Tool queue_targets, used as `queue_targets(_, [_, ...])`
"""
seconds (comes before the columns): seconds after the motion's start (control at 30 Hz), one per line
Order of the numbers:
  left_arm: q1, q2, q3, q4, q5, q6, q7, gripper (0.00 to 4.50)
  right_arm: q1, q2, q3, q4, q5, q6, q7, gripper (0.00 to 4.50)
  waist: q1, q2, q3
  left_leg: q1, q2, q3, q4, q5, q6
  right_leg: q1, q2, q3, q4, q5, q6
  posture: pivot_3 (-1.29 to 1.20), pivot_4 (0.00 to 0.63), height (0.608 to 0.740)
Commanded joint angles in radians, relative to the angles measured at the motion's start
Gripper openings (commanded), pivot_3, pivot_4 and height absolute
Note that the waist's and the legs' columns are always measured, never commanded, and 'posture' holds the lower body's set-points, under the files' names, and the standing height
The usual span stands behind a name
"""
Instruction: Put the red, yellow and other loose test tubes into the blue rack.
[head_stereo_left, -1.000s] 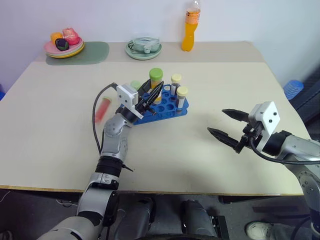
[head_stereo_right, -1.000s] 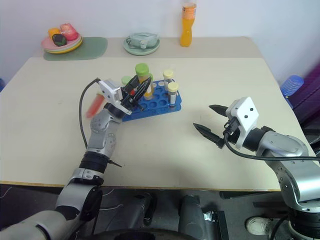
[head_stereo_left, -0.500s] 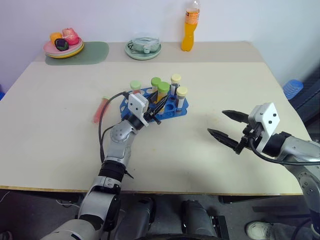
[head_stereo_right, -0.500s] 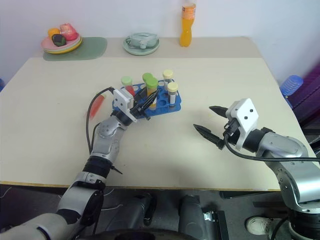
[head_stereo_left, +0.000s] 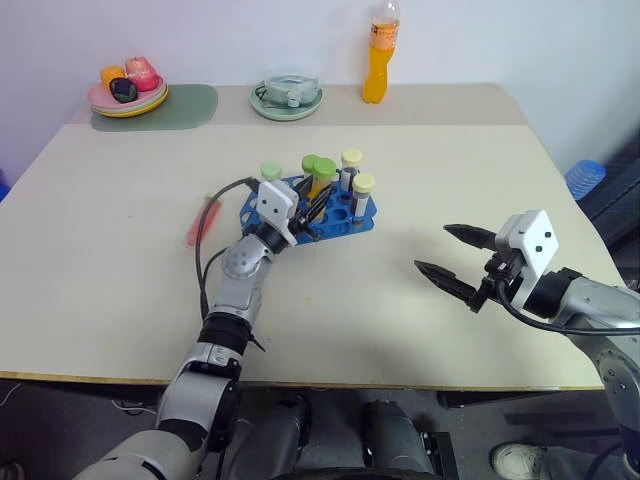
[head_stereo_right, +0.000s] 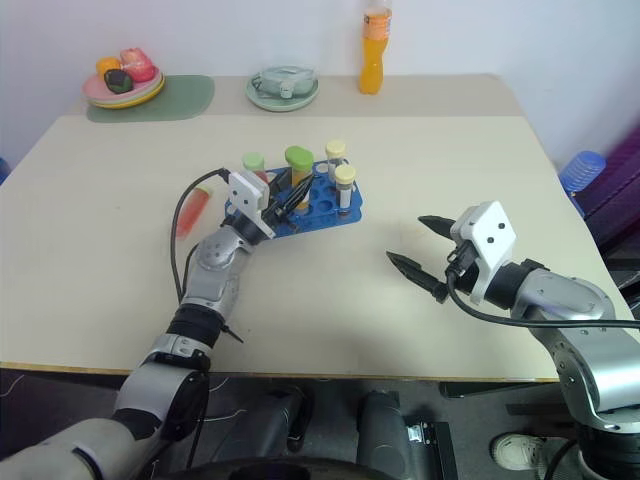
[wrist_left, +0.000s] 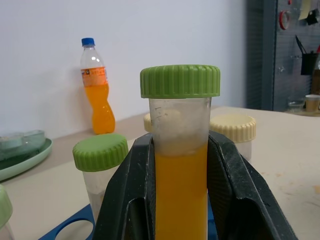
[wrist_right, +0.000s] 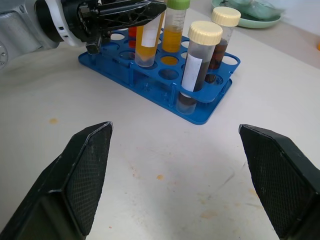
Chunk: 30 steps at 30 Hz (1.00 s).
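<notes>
Left wrist view: the yellow-orange tube (wrist_left: 181, 165) was clamped in the left end effector (wrist_left: 180, 200) over the blue rack (head_stereo_left: 345, 215); lowering into a hole was judged next, the right end effector (head_stereo_left: 452, 258) being spread empty.

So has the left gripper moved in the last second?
Yes. The left gripper, shut on the yellow tube, came rightward and lower over the blue rack.

Grey metal arms, white wrist camera blocks, black cables, black textured jaws.
</notes>
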Motion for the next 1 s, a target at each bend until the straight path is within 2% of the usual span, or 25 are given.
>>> queue_targets(0.03, [0.016, -0.004, -0.027, -0.027, 0.003, 0.008, -0.032, 0.78, -0.003, 0.007, -0.013, -0.036, 0.009, -0.021, -0.006, 4.19, 0.0, 0.0, 0.0, 0.0, 0.0, 0.0, 0.0, 0.0, 0.0, 0.0, 0.0, 0.0, 0.0, 0.0, 0.0, 0.0, 0.15, 0.74])
queue_targets(0.3, [0.021, -0.005, -0.033, -0.023, -0.008, 0.014, -0.083, 0.78, 0.0, 0.008, -0.015, -0.04, 0.009, -0.021, -0.014, 4.19, 0.0, 0.0, 0.0, 0.0, 0.0, 0.0, 0.0, 0.0, 0.0, 0.0, 0.0, 0.0, 0.0, 0.0, 0.0, 0.0, 0.15, 0.74])
queue_targets(0.73, [-0.064, 0.004, -0.008, 0.208, 0.022, -0.084, -0.056, 0.78, -0.01, 0.016, -0.004, -0.039, 0.011, -0.024, -0.023, 4.19, 0.0, 0.0, -0.001, 0.002, 0.0, 0.0, 0.0, 0.0, 0.001, 0.003, 0.0, -0.001, -0.002, 0.0, 0.001, 0.0, 0.15, 0.74])
queue_targets(1.0, [-0.056, 0.012, -0.003, 0.249, 0.016, -0.128, -0.079, 0.78, 0.024, 0.021, -0.018, -0.056, 0.02, -0.029, -0.012, 4.19, -0.001, 0.0, -0.002, 0.002, 0.0, -0.001, 0.0, 0.0, 0.001, 0.004, 0.0, -0.001, -0.002, 0.001, 0.001, 0.0, 0.15, 0.74])
